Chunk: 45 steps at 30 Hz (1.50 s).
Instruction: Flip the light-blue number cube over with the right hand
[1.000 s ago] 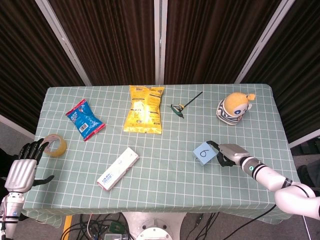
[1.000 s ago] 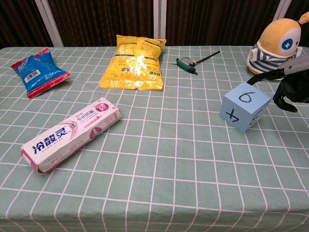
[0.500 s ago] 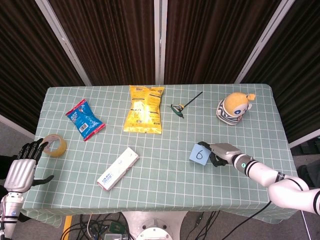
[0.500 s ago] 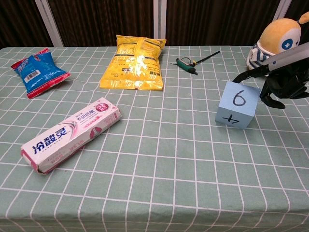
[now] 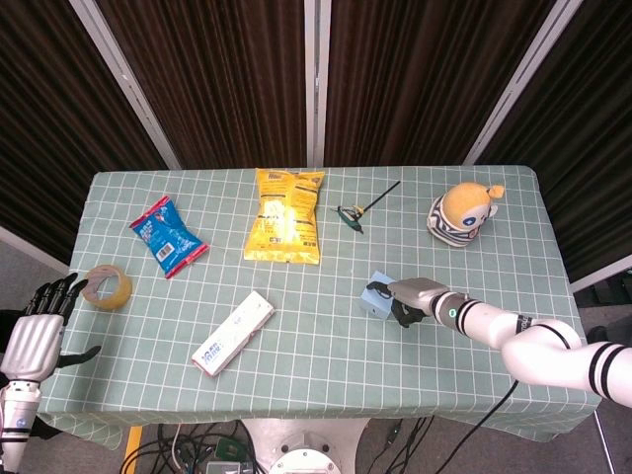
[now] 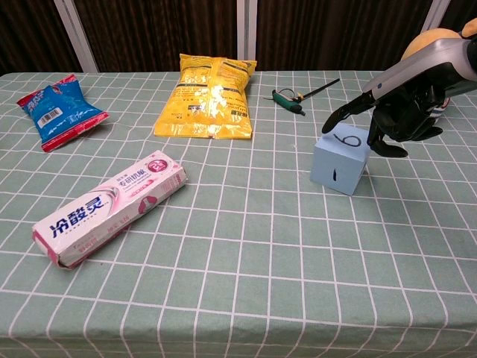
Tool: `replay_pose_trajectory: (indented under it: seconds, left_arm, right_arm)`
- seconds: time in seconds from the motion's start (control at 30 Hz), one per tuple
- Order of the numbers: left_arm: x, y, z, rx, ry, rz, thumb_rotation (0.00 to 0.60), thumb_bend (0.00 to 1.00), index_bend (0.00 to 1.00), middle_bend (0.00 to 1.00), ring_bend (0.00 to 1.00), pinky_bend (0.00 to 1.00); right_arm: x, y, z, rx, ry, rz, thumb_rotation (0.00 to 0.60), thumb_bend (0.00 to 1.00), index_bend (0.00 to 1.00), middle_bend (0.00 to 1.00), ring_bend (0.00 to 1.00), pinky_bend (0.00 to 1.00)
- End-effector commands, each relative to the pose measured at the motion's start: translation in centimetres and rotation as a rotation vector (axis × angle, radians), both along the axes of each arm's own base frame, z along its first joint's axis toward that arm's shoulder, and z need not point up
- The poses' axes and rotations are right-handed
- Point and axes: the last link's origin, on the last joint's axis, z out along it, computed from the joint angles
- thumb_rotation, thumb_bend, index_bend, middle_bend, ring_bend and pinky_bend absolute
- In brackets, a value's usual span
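The light-blue number cube (image 6: 340, 162) stands on the checked cloth right of centre, a handwritten 6 on its top face and a small mark on its front face. In the head view the light-blue number cube (image 5: 376, 296) lies just left of my right hand (image 5: 411, 297). The right hand (image 6: 400, 112) hangs over the cube's right side. One long finger (image 6: 344, 111) reaches across the cube's far top edge and touches it, while the rest curl down beside it. My left hand (image 5: 36, 331) waits off the table's left edge, fingers spread, holding nothing.
A pink toothpaste box (image 6: 112, 206) lies front left and a yellow snack bag (image 6: 206, 95) at the back centre. A blue snack packet (image 6: 59, 110) is far left and a small green tool (image 6: 289, 100) behind the cube. The orange plush toy stands back right, a tape roll (image 5: 107, 287) at the left edge.
My right hand has slid left across the table, pushing the cube along. The cube has turned: the 4 and 5 faces no longer show and the 6 now faces up.
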Motion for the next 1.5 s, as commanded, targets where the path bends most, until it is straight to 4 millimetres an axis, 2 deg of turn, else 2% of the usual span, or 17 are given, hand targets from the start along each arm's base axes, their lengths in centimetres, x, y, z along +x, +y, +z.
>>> replay_pose_trajectory:
  seconds: [0.03, 0.23, 0.43, 0.8, 1.03, 1.5]
  left_arm:
    - [0.0, 0.0, 0.0, 0.000, -0.001, -0.001, 0.600, 0.00, 0.07, 0.00, 0.00, 0.04]
    - [-0.1, 0.0, 0.1, 0.003, -0.003, -0.001, 0.600, 0.00, 0.07, 0.00, 0.00, 0.04]
    - [-0.1, 0.0, 0.2, 0.009, -0.002, -0.004, 0.600, 0.00, 0.07, 0.00, 0.00, 0.04]
    - [-0.6, -0.3, 0.1, -0.002, -0.003, 0.013, 0.600, 0.00, 0.07, 0.00, 0.00, 0.04]
    - [-0.6, -0.3, -0.1, -0.009, -0.004, 0.010, 0.600, 0.00, 0.07, 0.00, 0.00, 0.04]
    - [-0.3, -0.1, -0.5, -0.021, 0.001, 0.002, 0.600, 0.00, 0.07, 0.00, 0.00, 0.04]
  right_arm:
    - [0.0, 0.0, -0.1, 0.008, 0.012, -0.008, 0.600, 1.00, 0.00, 1.00, 0.89, 0.80]
    - [0.1, 0.1, -0.2, 0.003, 0.008, -0.012, 0.600, 1.00, 0.00, 1.00, 0.89, 0.80]
    - [1.4, 0.2, 0.0, -0.017, -0.030, 0.019, 0.600, 1.00, 0.00, 1.00, 0.89, 0.80]
    - [1.9, -0.5, -2.2, 0.051, 0.005, -0.010, 0.600, 1.00, 0.00, 1.00, 0.89, 0.80]
    - [1.1, -0.2, -2.1, 0.062, 0.035, -0.012, 0.600, 1.00, 0.00, 1.00, 0.89, 0.80]
    - [-1.4, 0.8, -0.4, 0.056, 0.106, -0.020, 0.600, 1.00, 0.01, 1.00, 0.89, 0.80]
